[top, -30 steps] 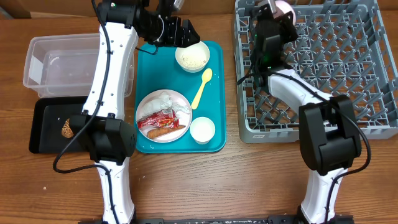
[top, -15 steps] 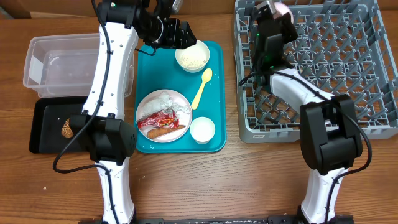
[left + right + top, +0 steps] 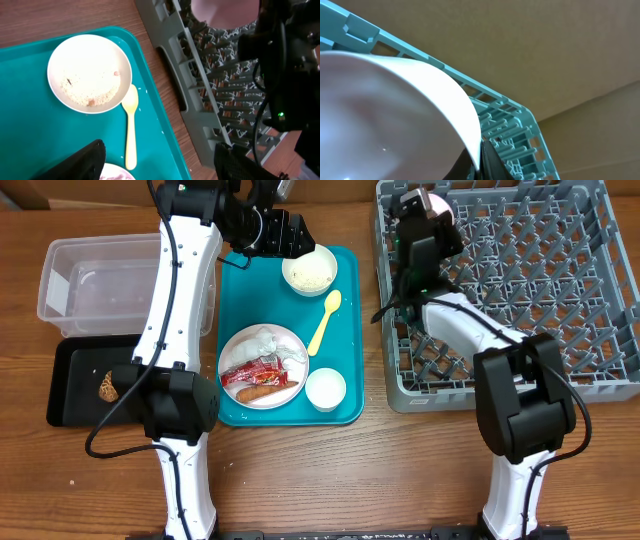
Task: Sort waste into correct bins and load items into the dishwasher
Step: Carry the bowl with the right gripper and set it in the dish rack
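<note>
Grey dish rack (image 3: pixel 540 280) on the right; my right pincer (image 3: pixel 479 162) is at its far-left corner, clamped on the rim of a pale pink bowl (image 3: pixel 385 110). Teal tray (image 3: pixel 345 350) in the centre, black tray (image 3: pixel 75 405) holding the brown lump (image 3: pixel 108 387). On the teal tray: plate (image 3: pixel 285 395), rice bowl (image 3: pixel 309 272), cup (image 3: pixel 326 389), yellow spoon (image 3: pixel 325 320). My left pincer (image 3: pixel 297 235) hovers beside the rice bowl, spread wide, holding nothing.

Wood-grain table (image 3: pixel 300 480); glossy teal plastic tray (image 3: pixel 348 355); grey plastic rack (image 3: pixel 610 385); smooth pale bowl (image 3: pixel 380 115)
</note>
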Robot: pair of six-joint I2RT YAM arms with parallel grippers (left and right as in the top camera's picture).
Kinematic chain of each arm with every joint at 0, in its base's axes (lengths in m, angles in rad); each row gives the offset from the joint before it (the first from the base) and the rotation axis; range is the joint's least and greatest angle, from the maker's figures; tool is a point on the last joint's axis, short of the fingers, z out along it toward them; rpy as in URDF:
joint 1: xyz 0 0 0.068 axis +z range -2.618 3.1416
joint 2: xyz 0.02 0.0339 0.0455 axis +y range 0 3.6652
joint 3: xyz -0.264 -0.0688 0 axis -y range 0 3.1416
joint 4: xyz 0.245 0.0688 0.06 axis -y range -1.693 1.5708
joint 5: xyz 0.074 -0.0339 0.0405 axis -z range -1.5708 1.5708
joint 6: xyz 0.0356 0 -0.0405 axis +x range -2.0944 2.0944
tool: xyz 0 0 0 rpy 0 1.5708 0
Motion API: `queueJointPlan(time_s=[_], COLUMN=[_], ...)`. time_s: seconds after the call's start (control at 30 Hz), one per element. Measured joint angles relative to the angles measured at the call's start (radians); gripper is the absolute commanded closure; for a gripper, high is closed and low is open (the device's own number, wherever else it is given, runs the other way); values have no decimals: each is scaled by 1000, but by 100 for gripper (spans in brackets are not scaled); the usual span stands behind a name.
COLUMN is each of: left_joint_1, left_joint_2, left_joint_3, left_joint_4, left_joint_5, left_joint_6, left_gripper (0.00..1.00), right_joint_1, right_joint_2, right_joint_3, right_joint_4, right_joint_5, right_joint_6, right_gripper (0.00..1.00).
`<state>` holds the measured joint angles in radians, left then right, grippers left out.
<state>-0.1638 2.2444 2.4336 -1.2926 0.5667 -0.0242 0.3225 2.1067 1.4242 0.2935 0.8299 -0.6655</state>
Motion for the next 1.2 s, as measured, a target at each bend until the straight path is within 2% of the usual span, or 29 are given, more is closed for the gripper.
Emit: queueJointPlan(time_s=[0.17, 0.23, 0.27, 0.3, 0.4, 0.5, 0.7, 0.97, 1.1, 1.13, 1.2], left_joint_1=[0, 0, 0, 0, 0, 0, 0, 31, 52, 56, 62], left_joint_2=[0, 0, 0, 0, 0, 0, 0, 0, 0, 0, 0], left_joint_3=[0, 0, 0, 0, 0, 0, 0, 0, 0, 0, 0], left_joint_4=[10, 15, 15, 17, 18, 21, 31, 52, 41, 34, 21], left_joint_5=[0, -4, -8, -15, -30, -43, -64, -68, -71, -73, -82], left_joint_6=[0, 0, 0, 0, 0, 0, 0, 0, 10, 20, 36], left_gripper=[27, 27, 27, 27, 27, 27, 27, 26, 27, 27, 27], right_joint_1=[60, 83, 94, 111, 132, 147, 166, 170, 175, 182, 199], right_joint_2=[0, 0, 0, 0, 0, 0, -1, -68, -132, -158, -202], right_joint_3=[0, -1, -1, -1, -2, -2, -2, -2, -1, 0, -2], right_joint_4=[-5, -9, -8, 3, 27, 69, 91, 67, -71, -156, -288], right_joint_5=[48, 60, 68, 83, 113, 149, 189, 198, 154, 113, 23], right_joint_6=[3, 0, 1, 4, -1, -1, 16, 137, 231, 273, 333], right_gripper=[66, 62, 58, 48, 35, 29, 24, 15, 4, 0, 0])
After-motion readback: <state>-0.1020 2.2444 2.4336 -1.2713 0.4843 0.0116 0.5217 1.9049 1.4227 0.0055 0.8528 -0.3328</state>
